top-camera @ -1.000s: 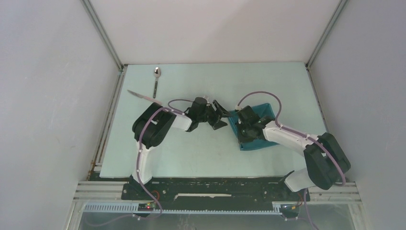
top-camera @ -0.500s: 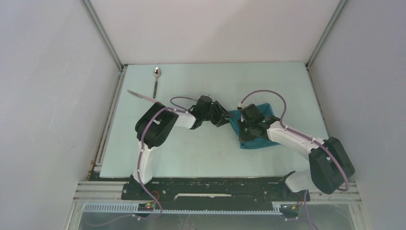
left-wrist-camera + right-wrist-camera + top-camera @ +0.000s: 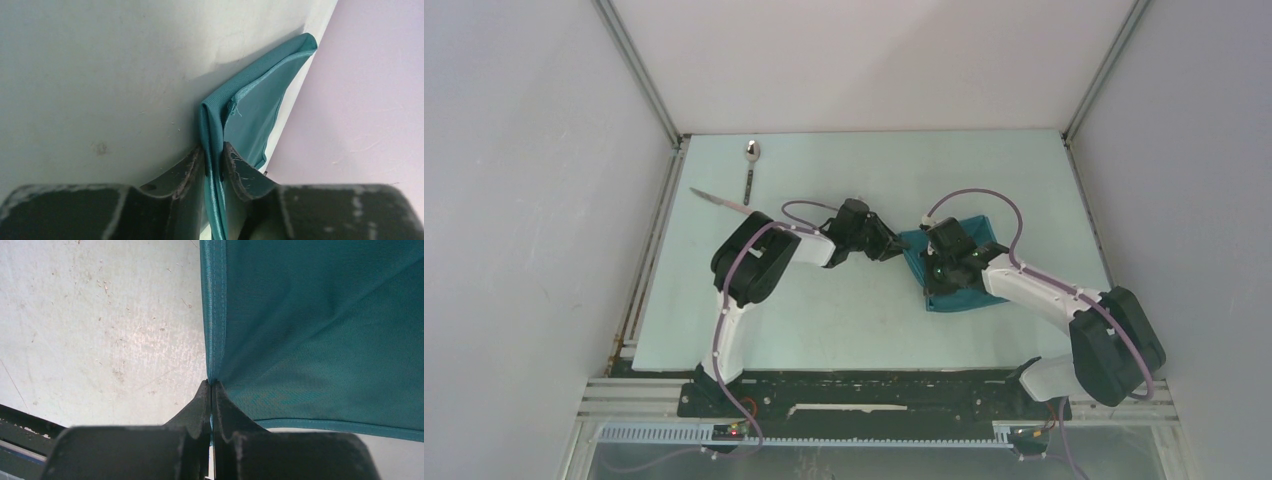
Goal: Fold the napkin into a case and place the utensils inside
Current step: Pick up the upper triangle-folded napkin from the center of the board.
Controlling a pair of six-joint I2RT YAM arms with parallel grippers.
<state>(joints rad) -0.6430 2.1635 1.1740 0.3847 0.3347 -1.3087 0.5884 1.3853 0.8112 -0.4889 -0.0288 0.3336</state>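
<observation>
The napkin (image 3: 949, 300), right of centre on the table (image 3: 844, 320), is clamped along its left edge by both the left gripper (image 3: 214, 155) and right gripper (image 3: 211, 390), while the spoon (image 3: 750, 165) and knife (image 3: 717, 200) are seen at far left.

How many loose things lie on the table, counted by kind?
Plain teal square cloth napkin: 1
Small shiny metal spoon: 1
Slim silver table knife: 1
Total: 3
</observation>
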